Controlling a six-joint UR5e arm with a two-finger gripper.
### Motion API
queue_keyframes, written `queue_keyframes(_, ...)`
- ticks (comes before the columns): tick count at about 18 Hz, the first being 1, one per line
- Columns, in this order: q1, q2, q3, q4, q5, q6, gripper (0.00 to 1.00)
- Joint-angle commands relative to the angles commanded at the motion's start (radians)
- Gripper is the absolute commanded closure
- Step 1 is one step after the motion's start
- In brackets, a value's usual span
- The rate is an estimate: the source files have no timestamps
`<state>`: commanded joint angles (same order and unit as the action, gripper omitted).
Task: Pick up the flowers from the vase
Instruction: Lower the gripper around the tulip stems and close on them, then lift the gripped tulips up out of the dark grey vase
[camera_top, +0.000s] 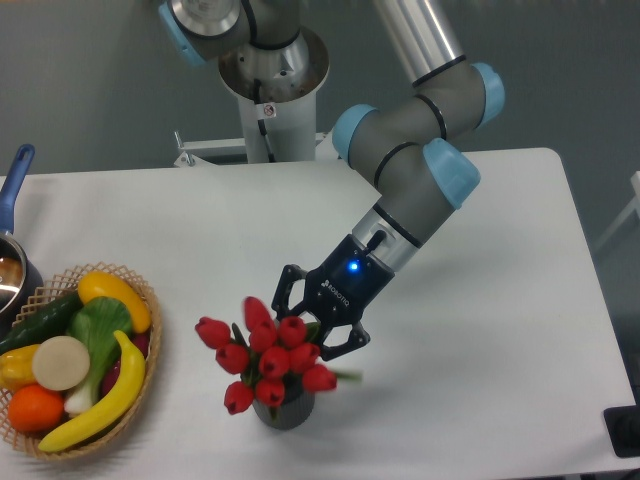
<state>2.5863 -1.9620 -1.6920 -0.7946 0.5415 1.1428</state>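
The flowers, a bunch of red tulip buds with green stems, stand in the small dark grey vase near the table's front edge. Only the vase's lower part shows under the buds. My gripper comes in from the upper right and sits right at the bunch. Its black fingers are spread on either side of the upper right buds. The fingertips are partly hidden behind the flowers, so I cannot tell whether they touch the stems.
A wicker basket with bananas, an orange, a cucumber and other produce sits at the front left. A blue-handled pot is at the left edge. The arm's base stands at the back.
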Motion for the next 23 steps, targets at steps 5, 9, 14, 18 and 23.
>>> queue_keyframes(5,0.018,0.029,0.002,0.0,-0.002,-0.044,1.0)
queue_keyframes(9,0.021,0.064,0.006,0.0,-0.003,-0.1,1.0)
queue_keyframes(14,0.021,0.103,0.012,0.0,-0.006,-0.179,1.0)
queue_keyframes(18,0.031,0.141,0.028,-0.002,-0.035,-0.259,1.0)
queue_keyframes(23,0.037,0.18,0.075,-0.002,-0.077,-0.374,1.0)
